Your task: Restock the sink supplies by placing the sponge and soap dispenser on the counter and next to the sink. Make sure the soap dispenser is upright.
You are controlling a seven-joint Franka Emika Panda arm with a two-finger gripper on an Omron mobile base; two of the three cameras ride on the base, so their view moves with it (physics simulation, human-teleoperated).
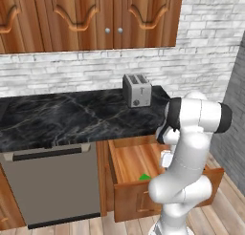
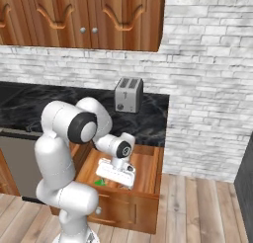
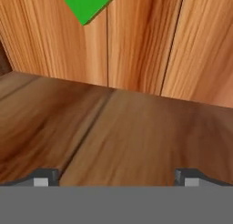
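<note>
The hand view shows the pincer spread wide and empty over bare drawer floor, the sponge lying ahead near the wall. Base views add the toaster on the tabletop above.

Base views: behind the arm, left and right, sharing toaster, open drawer.
Hand view: close inside drawer.

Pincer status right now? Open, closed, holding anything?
Pincer: open, tips spread wide, nothing between them; it sits down in the open drawer, with the sponge ahead of it and not touched.
</note>
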